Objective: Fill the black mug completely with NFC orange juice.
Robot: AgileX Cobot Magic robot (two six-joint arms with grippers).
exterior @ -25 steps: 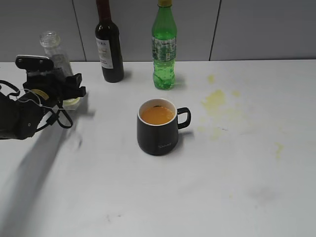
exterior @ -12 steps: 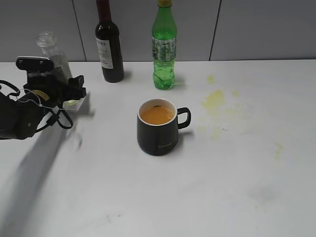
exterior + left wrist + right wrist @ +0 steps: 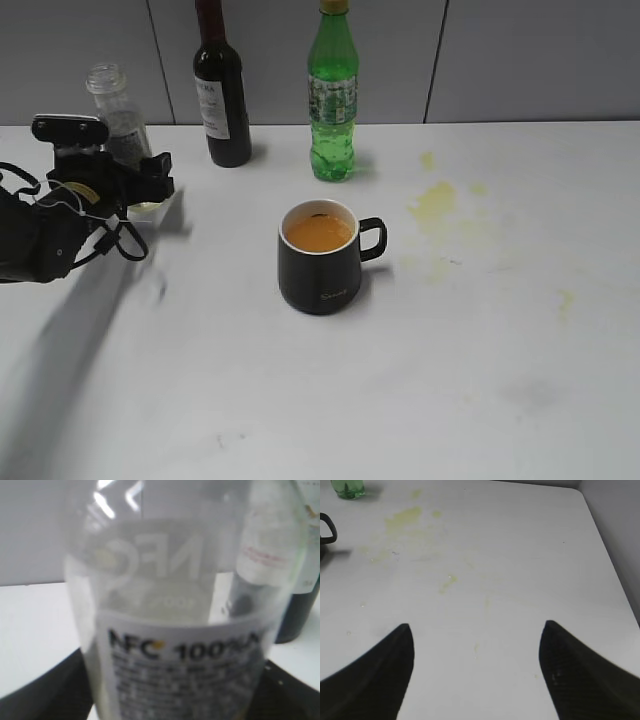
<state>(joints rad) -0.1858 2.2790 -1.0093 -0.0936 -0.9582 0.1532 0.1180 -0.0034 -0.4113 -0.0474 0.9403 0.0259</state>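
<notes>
One black mug [image 3: 320,268]; three bottles; left end effector [image 3: 125,185] open beside clear bottle [image 3: 118,118]; right [image 3: 477,672] spread.

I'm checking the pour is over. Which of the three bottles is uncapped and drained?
The small clear wide-mouthed bottle with the white NFC label, at the left gripper. Its mouth is open and its body see-through; the dark wine bottle and green soda bottle aren't.
</notes>
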